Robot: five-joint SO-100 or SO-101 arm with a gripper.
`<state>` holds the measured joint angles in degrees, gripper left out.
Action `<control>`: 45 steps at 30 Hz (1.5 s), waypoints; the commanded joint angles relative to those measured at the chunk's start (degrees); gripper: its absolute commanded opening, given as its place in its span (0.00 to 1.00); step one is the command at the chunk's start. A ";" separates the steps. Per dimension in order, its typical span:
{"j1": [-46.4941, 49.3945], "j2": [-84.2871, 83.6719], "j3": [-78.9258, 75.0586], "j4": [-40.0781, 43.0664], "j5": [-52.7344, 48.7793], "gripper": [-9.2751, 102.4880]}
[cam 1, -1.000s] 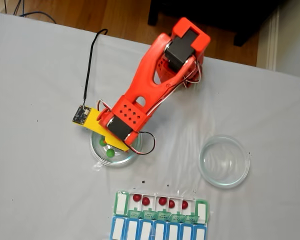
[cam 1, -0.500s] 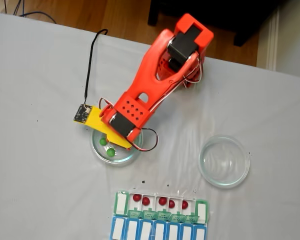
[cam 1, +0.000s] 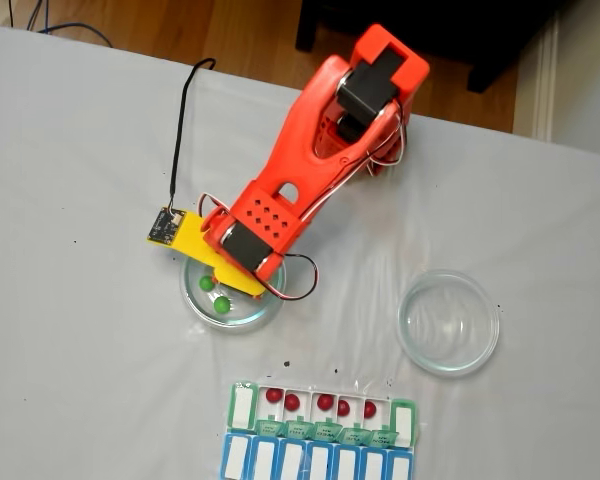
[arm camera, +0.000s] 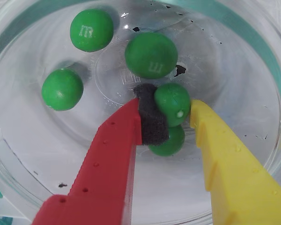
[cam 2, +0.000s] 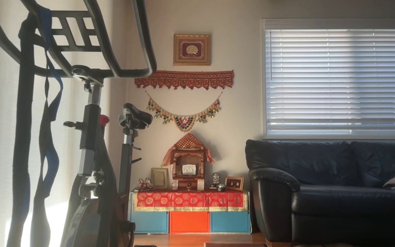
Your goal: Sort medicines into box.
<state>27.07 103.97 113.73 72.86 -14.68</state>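
Several green medicines lie in a round glass dish (arm camera: 253,51) (cam 1: 265,312). In the wrist view my gripper (arm camera: 172,107) reaches down into it. Its red finger (arm camera: 112,159) with a dark foam pad and its yellow finger (arm camera: 225,159) press on either side of one green medicine (arm camera: 174,101), which overlaps another green one (arm camera: 171,143) under it. Loose green ones lie at the far left (arm camera: 91,29) (arm camera: 62,89) and the middle (arm camera: 151,55). In the fixed view my gripper (cam 1: 226,288) is over the dish. The box (cam 1: 242,405) lies below it with several red medicines (cam 1: 292,402) in open compartments.
An empty glass dish (cam 1: 448,322) stands right of the arm. A blue-and-white organizer row (cam 1: 315,462) adjoins the box at the table's near edge. A black cable (cam 1: 180,130) runs from the wrist camera board (cam 1: 162,228) toward the table's far edge.
The arm's wrist has shifted slightly away from the box over the dish. The medicines in the box and the empty dish have not moved.
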 commanded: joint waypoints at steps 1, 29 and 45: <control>-0.88 2.64 -0.18 0.00 0.35 0.14; -3.08 25.14 5.45 -15.56 -2.81 0.10; -26.10 7.03 -28.83 6.77 0.62 0.10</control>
<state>5.98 111.27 93.16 77.34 -13.80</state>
